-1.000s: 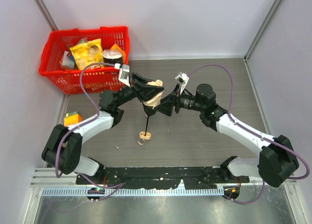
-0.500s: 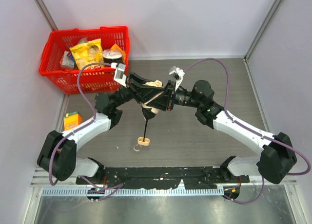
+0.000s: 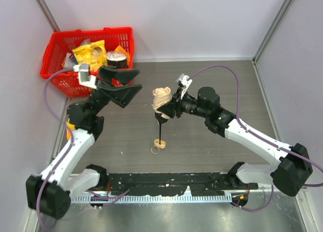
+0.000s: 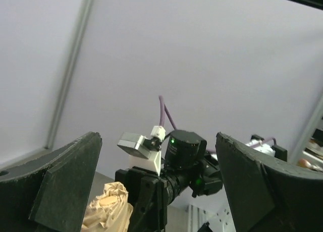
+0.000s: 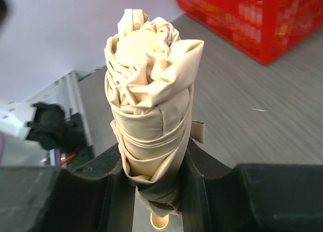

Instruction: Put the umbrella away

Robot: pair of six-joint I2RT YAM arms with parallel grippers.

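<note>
The right tool is clenched on a compact folding umbrella of pale beige fabric with a thin black shaft and a small cream handle; the right wrist view shows its two black fingers pressing either side of the wrapped canopy, low on the bundle, with the beige strap wound around the folds above them; the umbrella is held roughly upright near the middle of the dark grey wood-grain table, canopy uppermost, the shaft running down to the handle and its loop cord at the table surface, though whether the handle touches cannot be told; bare table lies open on every side of it, widest toward the far wall and the right edge; the left tool is released, its fingers spread wide and holding nothing, raised and well apart from the umbrella; its wrist view frames the beige bundle and the right arm between the two spread fingers; just behind the left tool a red plastic basket sits in the far left corner against the white walls, holding a yellow snack packet and a dark round tub; a small orange box shows at the table's left edge, partly hidden by the left arm.
</note>
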